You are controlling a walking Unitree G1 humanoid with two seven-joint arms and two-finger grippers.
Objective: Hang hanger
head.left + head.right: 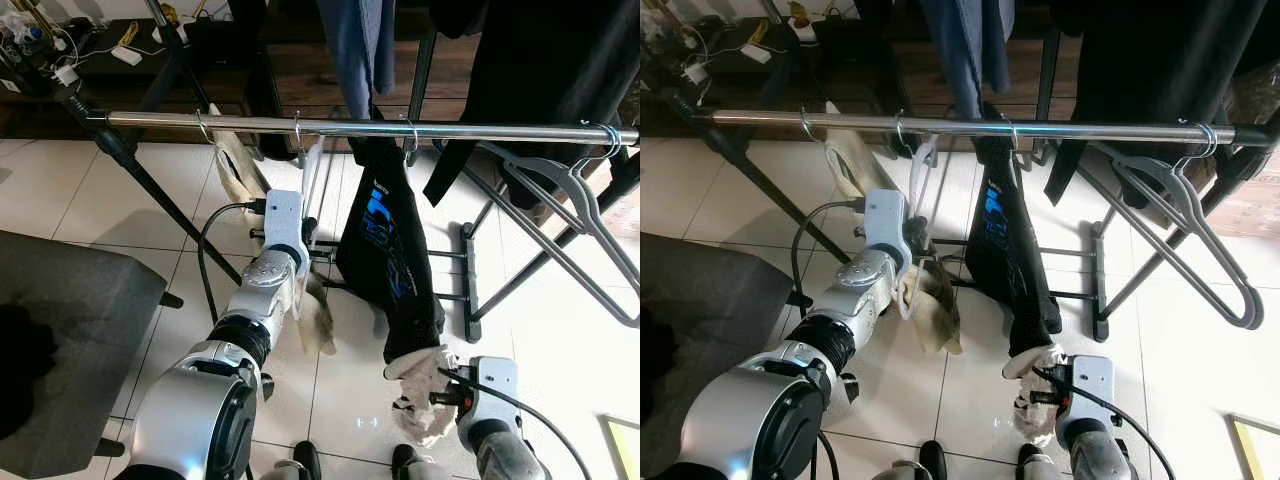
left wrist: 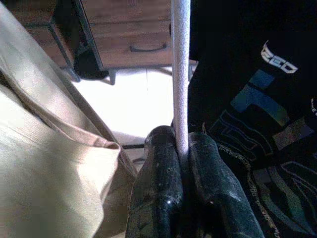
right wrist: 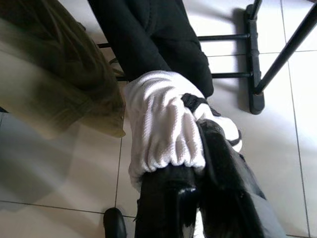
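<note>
the black garment (image 1: 560, 70) and blue garment (image 1: 360, 40) are cut off at the top edge; the beige garment (image 2: 54, 163) sits blurred and cropped in the left wrist view

Shiny silver metal rail (image 1: 370, 127). Hanging black T-shirt (image 1: 385, 255) with blue and white print. Plain beige cloth garment (image 1: 932, 305). White ribbed knit fabric (image 3: 166, 126). Grey plastic hanger (image 1: 575, 205). Glossy white tiled floor (image 1: 90, 190). Dark grey seat (image 1: 70, 340).
</note>
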